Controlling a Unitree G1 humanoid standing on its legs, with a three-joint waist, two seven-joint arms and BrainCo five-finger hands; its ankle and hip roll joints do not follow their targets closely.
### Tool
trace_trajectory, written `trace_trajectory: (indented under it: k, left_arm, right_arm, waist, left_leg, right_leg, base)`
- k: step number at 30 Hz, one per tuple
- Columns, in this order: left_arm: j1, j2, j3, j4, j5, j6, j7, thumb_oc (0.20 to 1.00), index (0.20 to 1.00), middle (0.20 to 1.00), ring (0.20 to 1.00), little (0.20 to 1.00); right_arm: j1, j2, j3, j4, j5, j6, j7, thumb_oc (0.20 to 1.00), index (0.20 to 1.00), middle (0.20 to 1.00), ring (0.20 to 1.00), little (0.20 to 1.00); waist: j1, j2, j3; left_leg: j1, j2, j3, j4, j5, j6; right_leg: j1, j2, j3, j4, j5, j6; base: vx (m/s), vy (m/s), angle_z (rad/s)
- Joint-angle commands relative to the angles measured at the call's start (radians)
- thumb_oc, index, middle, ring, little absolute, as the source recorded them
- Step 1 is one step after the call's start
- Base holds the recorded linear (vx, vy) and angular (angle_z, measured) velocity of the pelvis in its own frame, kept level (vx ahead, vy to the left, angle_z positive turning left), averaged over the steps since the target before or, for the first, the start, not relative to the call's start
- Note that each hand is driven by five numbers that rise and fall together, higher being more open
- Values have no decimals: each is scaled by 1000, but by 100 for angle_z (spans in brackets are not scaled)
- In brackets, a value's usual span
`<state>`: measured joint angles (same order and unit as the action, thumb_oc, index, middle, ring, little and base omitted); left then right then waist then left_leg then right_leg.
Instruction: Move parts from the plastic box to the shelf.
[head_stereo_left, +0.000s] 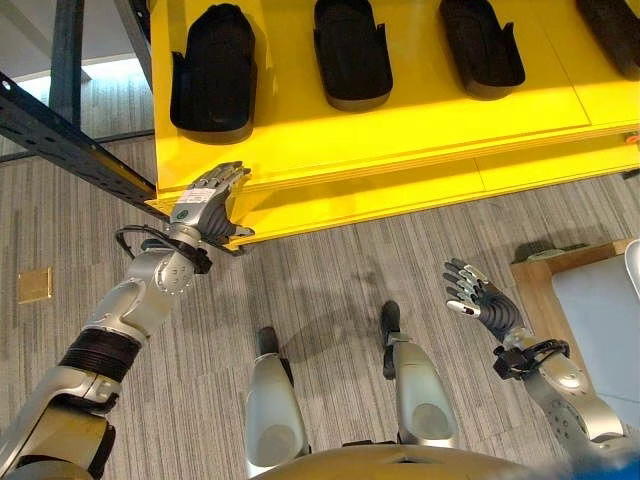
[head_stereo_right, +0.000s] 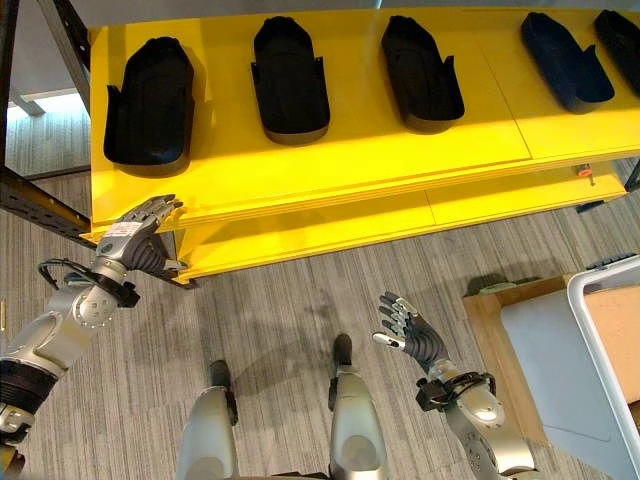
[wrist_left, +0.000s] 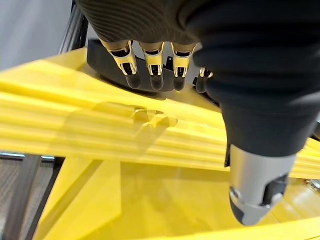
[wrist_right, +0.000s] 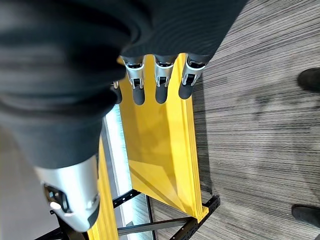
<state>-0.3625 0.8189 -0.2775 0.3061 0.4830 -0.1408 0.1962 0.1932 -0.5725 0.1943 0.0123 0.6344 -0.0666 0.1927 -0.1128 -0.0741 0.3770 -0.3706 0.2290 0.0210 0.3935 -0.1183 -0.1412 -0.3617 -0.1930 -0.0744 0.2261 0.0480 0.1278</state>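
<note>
**Both hands empty, parts sitting on the shelf**

I see the yellow shelf (head_stereo_right: 330, 150) ahead of me with black parts lined up along its top board. In the right eye view I count five: the leftmost part (head_stereo_right: 150, 103), then a second (head_stereo_right: 290, 78), a third (head_stereo_right: 422, 75), a fourth (head_stereo_right: 565, 62) and a fifth (head_stereo_right: 620, 38) cut off at the edge. They lie side by side, apart from one another, hollow sides up.

My left hand (head_stereo_left: 205, 205) is raised at the shelf's front left corner, fingers (wrist_left: 152, 65) straight and relaxed, holding nothing. Its tips reach just over the front edge, below the leftmost part; I cannot tell whether they touch the board. A dark frame post (head_stereo_left: 70, 140) runs beside that corner.

My right hand (head_stereo_right: 410, 335) hangs low over the grey floor (head_stereo_left: 320, 280), well apart from the shelf, fingers spread and empty. Its wrist view confirms straight fingers (wrist_right: 160, 82) with nothing between them.

To my right, the pale box (head_stereo_right: 600, 360) rests on a wooden stand (head_stereo_right: 490, 330); I cannot tell what lies inside.
</note>
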Motion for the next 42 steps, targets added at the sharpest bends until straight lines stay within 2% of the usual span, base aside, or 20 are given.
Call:
trace_trajectory:
  k: [1,15,31,38,39,40,41,42]
  left_arm:
    - [-56,-11,0,57,3,7,29,1000,1000,1000,1000,1000]
    - [-180,-58,-31,255,-40,58,70,1000,1000,1000,1000,1000]
    - [-446,-51,-167,555,-92,101,72,1000,1000,1000,1000,1000]
    - [-518,-50,-207,565,-110,98,73,1000,1000,1000,1000,1000]
    - [-517,-50,-208,566,-111,98,73,1000,1000,1000,1000,1000]
    - [-534,-53,-215,562,-111,96,76,1000,1000,1000,1000,1000]
    - [-533,-53,-215,563,-111,96,76,1000,1000,1000,1000,1000]
    - [-542,-53,-219,560,-111,96,77,1000,1000,1000,1000,1000]
  right_arm:
    - [18,-58,-34,-85,-8,-42,3,1000,1000,1000,1000,1000]
    - [22,-85,-21,-95,-6,-40,8,1000,1000,1000,1000,1000]
    - [38,-125,-14,-112,21,-31,28,1000,1000,1000,1000,1000]
    - [47,-131,-13,-112,23,-32,34,1000,1000,1000,1000,1000]
    - [47,-131,-12,-111,23,-31,35,1000,1000,1000,1000,1000]
    - [50,-131,-13,-111,22,-33,36,1000,1000,1000,1000,1000]
    - [51,-131,-12,-111,22,-32,36,1000,1000,1000,1000,1000]
    - [52,-131,-10,-112,20,-32,37,1000,1000,1000,1000,1000]
  waist:
    - [-4,-16,-58]
    - [-16,-29,-37]
    - [-43,-39,-35]
    - [-47,-45,-36]
    - [-46,-42,-38]
    - [-48,-45,-36]
    - [-47,-43,-39]
    - [-48,-42,-40]
  left_leg:
    - [-86,32,-26,-17,84,0]
    - [-137,29,-25,26,76,2]
    - [-183,26,-25,65,68,6]
    - [-202,25,-26,83,61,8]
    - [-190,29,-28,89,32,1]
    - [-206,25,-25,85,59,8]
    - [-194,29,-28,91,30,2]
    - [-196,29,-28,93,29,2]
  right_leg:
    - [24,-42,16,77,-69,29]
    - [-31,-43,33,113,-69,27]
    - [-86,-45,48,150,-73,30]
    - [-102,-44,53,164,-78,29]
    - [-92,-41,54,171,-102,33]
    - [-108,-44,54,168,-78,29]
    - [-98,-42,55,175,-102,33]
    - [-100,-41,55,176,-102,33]
  base:
    - [-22,19,-6]
    - [-3,13,-2]
    - [5,5,-1]
    - [15,3,0]
    - [11,23,-5]
    - [88,8,-7]
    - [0,0,0]
    - [98,2,2]
